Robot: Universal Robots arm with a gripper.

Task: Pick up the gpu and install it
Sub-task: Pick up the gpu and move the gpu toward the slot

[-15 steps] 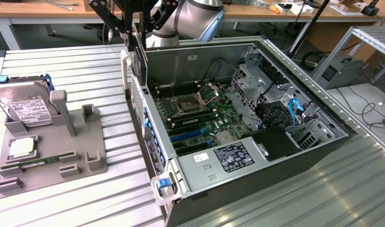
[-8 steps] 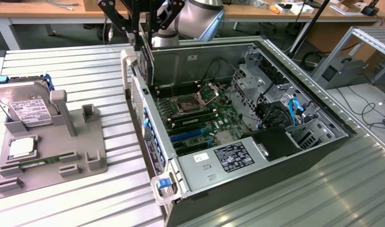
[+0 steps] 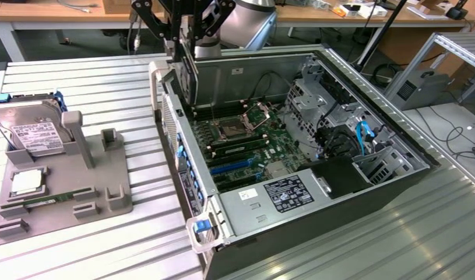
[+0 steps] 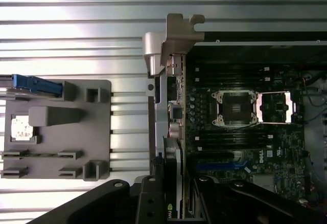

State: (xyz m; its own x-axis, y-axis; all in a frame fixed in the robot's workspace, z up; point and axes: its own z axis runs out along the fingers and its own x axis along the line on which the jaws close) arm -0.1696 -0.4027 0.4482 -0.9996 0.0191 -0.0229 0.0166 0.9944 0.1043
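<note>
Your gripper (image 3: 189, 32) has its fingers drawn narrow onto the two flat faces of the gpu (image 3: 187, 73), so the card is gripped, hanging on edge above the open computer case (image 3: 377, 111) at the corner on the exterior view's left. It is clear of the motherboard (image 3: 245, 140) and seated in nothing yet. From the wrist view you look straight down the card's thin edge (image 4: 176, 147), with its silvery bracket (image 4: 176, 35) at the far end, near the case's rear wall. The long blue slot (image 4: 219, 165) lies off to one side of the card, beyond the CPU socket (image 4: 235, 106) (the wrist camera sits close to the card, so judge that offset with care). I'd say the step in hand is carrying and lining up, and doing it well means holding the card plumb, its long edge parallel to the slot and its bracket end towards the rear wall. A tilted card would likely catch on the wall or on the memory slots beside the socket. Move slowly, since a thin card held by its faces can pivot in the pads. The grey holder (image 3: 66, 198) with the hard drive (image 3: 31, 131) sits well apart on the table and needs no attention.
</note>
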